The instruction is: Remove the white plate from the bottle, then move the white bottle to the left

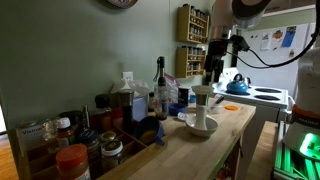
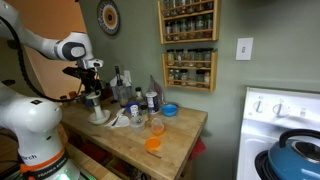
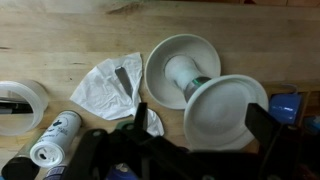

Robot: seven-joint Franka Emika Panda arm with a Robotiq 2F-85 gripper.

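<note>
Bottle (image 3: 187, 75) top obsc. (under plate (image 3: 226, 112))

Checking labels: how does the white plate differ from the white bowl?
The white plate caps the white bottle; the white bowl lies on the counter beneath that bottle. The plate is flat and narrower, the bowl deeper and wider. Both are round and white.

Between your fingers (image 3: 265, 135), the white plate (image 3: 226, 112) hides the top of the white bottle (image 3: 186, 76); finger bases blur dark.
</note>
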